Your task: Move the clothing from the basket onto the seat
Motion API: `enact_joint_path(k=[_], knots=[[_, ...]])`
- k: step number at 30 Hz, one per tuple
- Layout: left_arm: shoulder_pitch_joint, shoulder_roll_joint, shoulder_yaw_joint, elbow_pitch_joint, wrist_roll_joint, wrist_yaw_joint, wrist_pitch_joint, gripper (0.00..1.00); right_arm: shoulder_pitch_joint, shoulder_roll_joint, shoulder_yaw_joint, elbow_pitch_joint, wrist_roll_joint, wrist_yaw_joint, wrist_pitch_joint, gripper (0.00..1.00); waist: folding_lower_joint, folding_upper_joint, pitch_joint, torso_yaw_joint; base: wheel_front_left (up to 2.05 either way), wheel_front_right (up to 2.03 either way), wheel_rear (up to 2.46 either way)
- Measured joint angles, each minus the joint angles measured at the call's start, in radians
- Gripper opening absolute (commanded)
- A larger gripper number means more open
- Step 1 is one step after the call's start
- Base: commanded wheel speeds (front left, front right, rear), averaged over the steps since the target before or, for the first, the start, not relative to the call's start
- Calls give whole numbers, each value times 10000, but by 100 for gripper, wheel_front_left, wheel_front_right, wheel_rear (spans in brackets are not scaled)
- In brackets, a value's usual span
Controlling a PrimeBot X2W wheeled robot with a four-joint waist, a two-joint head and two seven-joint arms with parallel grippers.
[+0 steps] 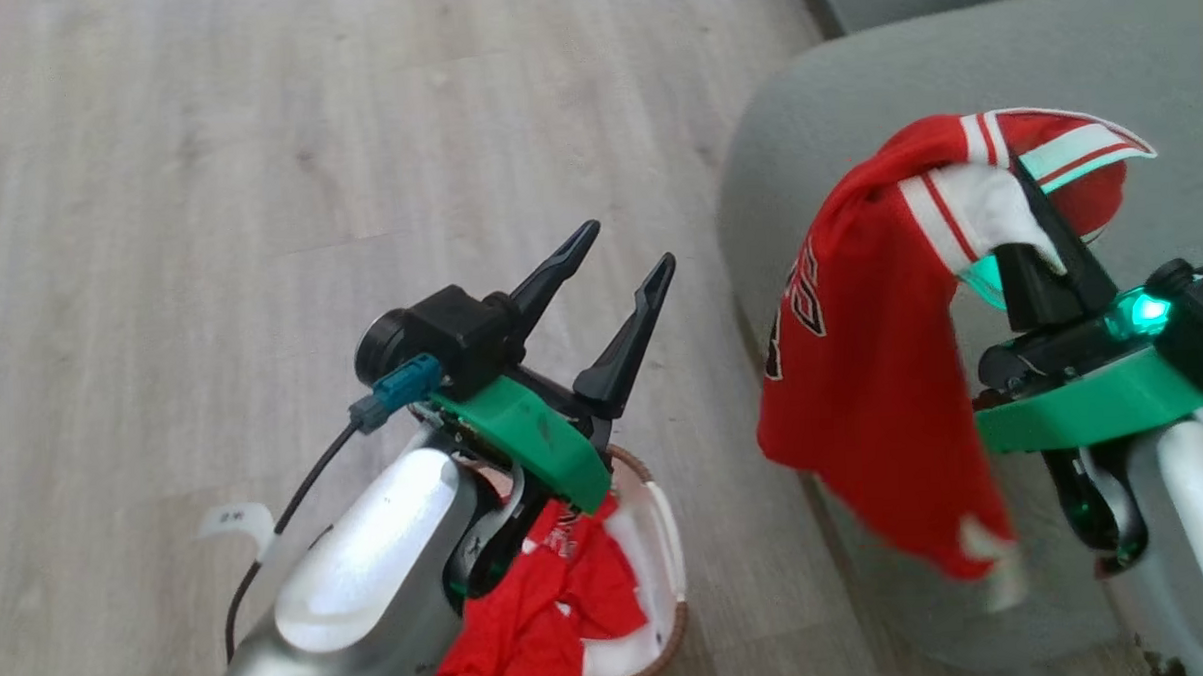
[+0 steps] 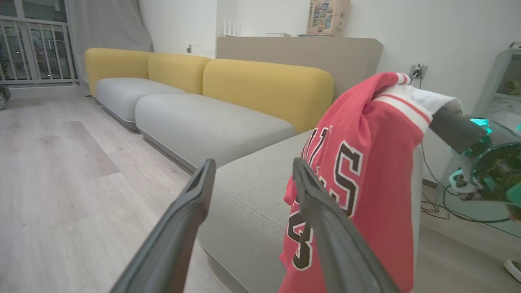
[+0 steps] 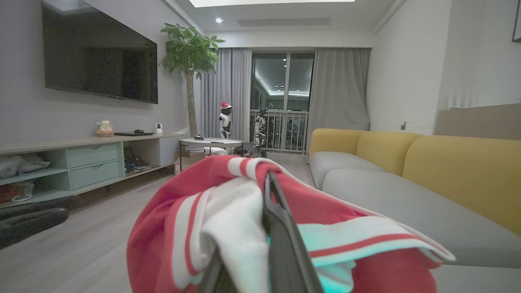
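Right gripper (image 1: pixel 1029 188) pinched shut on a red jersey (image 1: pixel 863 369), held over the seat (image 1: pixel 952 56) edge
In the head view the jersey hangs at 3 o'clock; the left gripper (image 1: pixel 626 247) stands wide and empty near centre, above the basket (image 1: pixel 668 536) at 6 o'clock, with more red clothing (image 1: pixel 551 600) inside

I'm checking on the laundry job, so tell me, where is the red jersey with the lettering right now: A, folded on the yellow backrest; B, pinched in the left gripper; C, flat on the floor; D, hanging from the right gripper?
D: the jersey hangs from the shut right gripper at the edge of the seat, while the left gripper stands open and empty.
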Motion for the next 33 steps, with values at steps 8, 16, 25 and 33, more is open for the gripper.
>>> enact_joint_path(k=[8,16,25,33], knots=[[58,107,-65,173,176,117,-171,100,4,-46,-127,-606,21,0,-2,0,0,0,212,-1283,0,0,0],[58,115,-127,535,261,155,-349,100,-10,-173,-234,-1298,105,0,-2,0,0,0,419,-2445,0,0,0],[54,36,-190,784,263,153,-525,100,-230,-508,-96,-1572,403,0,-2,0,0,0,573,-3014,0,0,0],[-59,-31,-314,859,362,153,-571,100,-2138,-1699,-29,-1308,934,2,-4,0,0,0,1044,-2921,0,0,0]])
